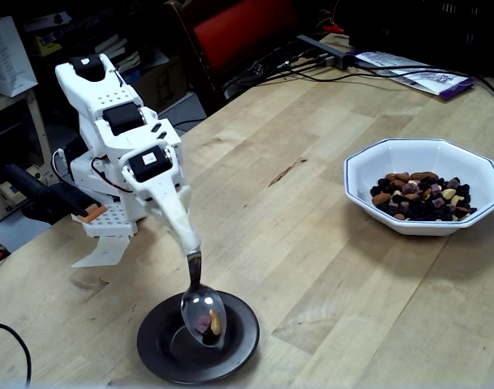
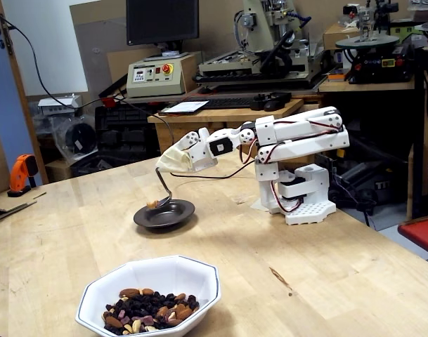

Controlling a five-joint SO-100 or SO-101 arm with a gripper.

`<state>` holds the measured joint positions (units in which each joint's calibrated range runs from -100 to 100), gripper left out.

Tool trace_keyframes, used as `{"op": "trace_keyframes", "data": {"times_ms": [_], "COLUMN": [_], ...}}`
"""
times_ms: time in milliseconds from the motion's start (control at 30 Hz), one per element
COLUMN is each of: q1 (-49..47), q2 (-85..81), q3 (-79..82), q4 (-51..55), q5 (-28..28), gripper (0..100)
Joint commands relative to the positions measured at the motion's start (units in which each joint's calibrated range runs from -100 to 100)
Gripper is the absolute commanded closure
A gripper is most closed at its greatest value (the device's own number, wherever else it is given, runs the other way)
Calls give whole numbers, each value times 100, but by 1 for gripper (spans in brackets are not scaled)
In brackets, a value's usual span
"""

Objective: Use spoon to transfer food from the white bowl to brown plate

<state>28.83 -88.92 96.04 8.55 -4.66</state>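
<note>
The gripper is clamped on the taped handle of the spoon, which hangs bowl-up over the brown plate near the table's edge. A few pieces of food — a tan nut and a purple-pink bit — lie in the spoon. Well apart, toward the opposite edge, the white bowl holds the rest of the mix, seen in both fixed views.

One fixed view sits high at the table's edge, looking down toward the arm. The other sits low opposite, white bowl nearest. Both share arm, bowl, brown plate.
</note>
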Motion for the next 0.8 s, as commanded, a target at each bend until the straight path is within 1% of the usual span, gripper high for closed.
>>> {"op": "trace_keyframes", "data": {"times_ms": [0,133,300,767], "q1": [-9,-17,-9,-17], "q2": [-723,-1065,-1108,-1108], "q3": [-215,-206,-215,-259], "q4": [560,1058,1461,1603], "q5": [-10,-10,-10,-10], "gripper": [95,95,95,95]}}
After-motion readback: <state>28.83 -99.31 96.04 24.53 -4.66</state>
